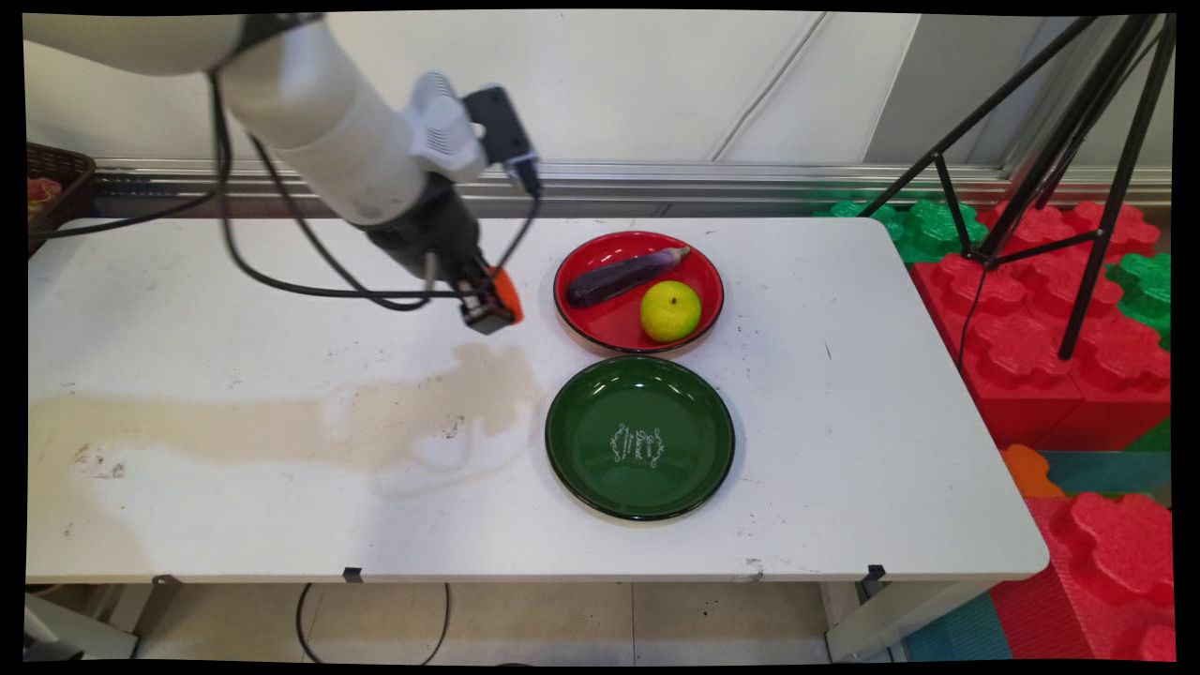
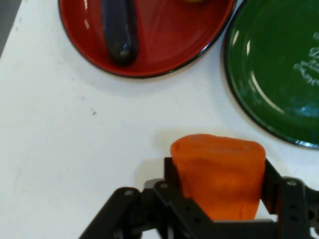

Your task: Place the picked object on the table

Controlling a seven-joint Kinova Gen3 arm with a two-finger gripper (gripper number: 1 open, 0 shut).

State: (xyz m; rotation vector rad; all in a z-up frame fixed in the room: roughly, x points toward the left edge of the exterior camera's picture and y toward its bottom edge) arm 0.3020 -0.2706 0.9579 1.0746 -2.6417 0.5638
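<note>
My gripper point(image 1: 492, 305) hangs above the table, left of the red plate point(image 1: 600, 323), and is shut on an orange piece of food, perhaps a carrot point(image 1: 507, 290). In the hand view the orange piece point(image 2: 218, 174) sits squeezed between the two black fingers point(image 2: 271, 181), above bare white table. The red plate point(image 2: 164, 45) holds a dark purple eggplant point(image 1: 623, 275) and a yellow-green round fruit point(image 1: 670, 310). The eggplant point(image 2: 119, 30) lies near the top of the hand view. An empty green plate point(image 1: 581, 441) stands in front of the red one, with its rim point(image 2: 239, 99) at the hand view's right.
My arm's tan shadow point(image 1: 375, 417) runs across the table's left half. A dark basket point(image 1: 56, 183) sits at the far left edge. Red and green foam blocks point(image 1: 1050, 319) and a black tripod point(image 1: 1097, 169) stand off the table's right end.
</note>
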